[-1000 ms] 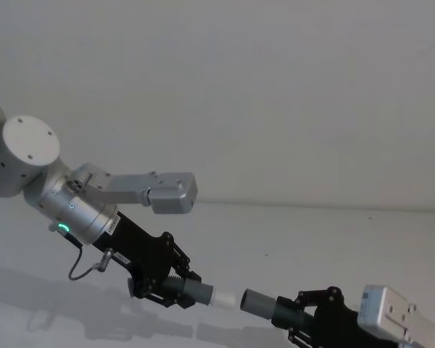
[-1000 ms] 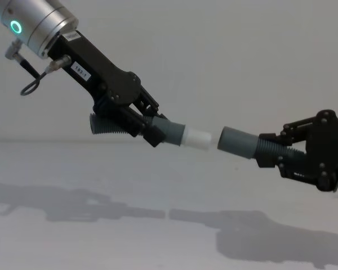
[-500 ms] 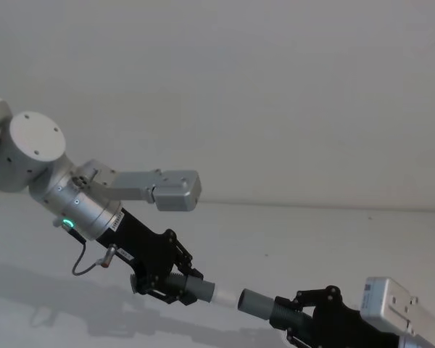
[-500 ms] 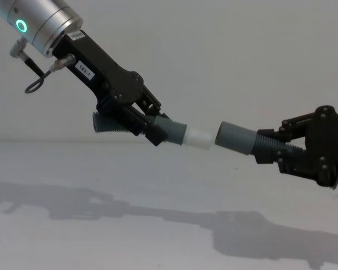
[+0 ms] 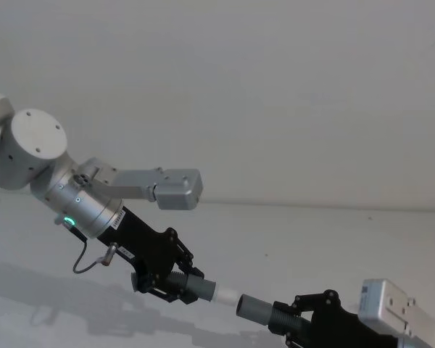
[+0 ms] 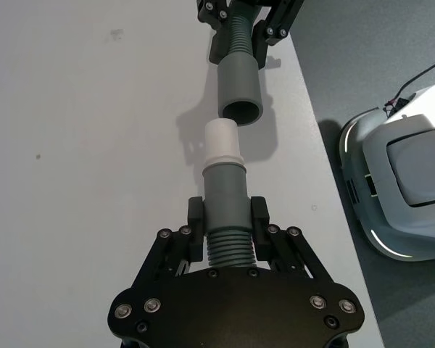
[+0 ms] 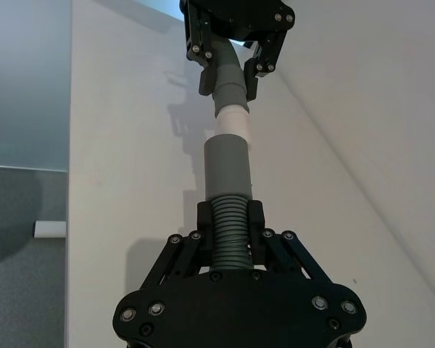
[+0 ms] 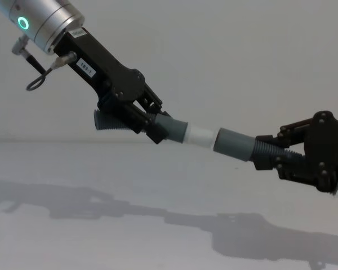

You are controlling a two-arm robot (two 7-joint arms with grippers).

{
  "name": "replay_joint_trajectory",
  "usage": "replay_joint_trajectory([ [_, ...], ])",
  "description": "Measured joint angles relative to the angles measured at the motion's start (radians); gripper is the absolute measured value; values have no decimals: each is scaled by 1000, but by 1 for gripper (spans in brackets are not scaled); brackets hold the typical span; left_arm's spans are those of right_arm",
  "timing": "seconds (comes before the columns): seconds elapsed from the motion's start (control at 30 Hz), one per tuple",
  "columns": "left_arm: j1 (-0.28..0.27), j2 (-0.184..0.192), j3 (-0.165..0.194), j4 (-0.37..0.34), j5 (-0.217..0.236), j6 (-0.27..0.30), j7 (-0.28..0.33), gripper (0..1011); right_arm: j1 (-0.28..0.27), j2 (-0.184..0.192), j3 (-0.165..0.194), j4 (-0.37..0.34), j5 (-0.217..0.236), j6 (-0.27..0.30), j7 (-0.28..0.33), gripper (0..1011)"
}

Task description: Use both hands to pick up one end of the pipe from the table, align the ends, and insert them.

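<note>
Above the table (image 8: 101,236), my left gripper (image 8: 152,121) is shut on the smooth part of the short pipe piece (image 8: 172,130). Its white tip (image 8: 201,136) points right. From the right, my right gripper (image 8: 265,153) is shut on the ribbed part of the longer piece. That piece's open grey mouth (image 8: 232,143) meets the white tip end to end. In the left wrist view the tip (image 6: 220,141) sits at the mouth's rim (image 6: 239,110), slightly off-centre. In the right wrist view the mouth (image 7: 227,163) covers the tip's end (image 7: 232,119). The head view has both grippers (image 5: 180,283) (image 5: 297,313) low in frame.
The table's side edge (image 6: 315,167) runs close beside the pipes, with grey floor and a white robot base (image 6: 399,188) beyond it. A plain wall (image 8: 242,56) stands behind. The left arm's silver camera housing (image 5: 175,190) sticks out above the gripper.
The gap between the white tip and the grey mouth has closed. The right gripper carried its piece leftward to the tip; the left gripper shifted slightly up and right.
</note>
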Motion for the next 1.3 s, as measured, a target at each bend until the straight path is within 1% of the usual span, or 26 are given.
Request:
replay_joint_trajectory([
  [0.77, -4, 7, 16, -15, -19, 0, -3, 343, 17, 2, -20, 10, 6, 20, -17, 249],
  [1.1, -14, -2, 25, 2, -22, -8, -1, 343, 23, 4, -27, 13, 14, 22, -18, 249],
  [1.3, -22, -16, 31, 25, -23, -18, 2, 343, 24, 8, -32, 12, 19, 22, -18, 249],
])
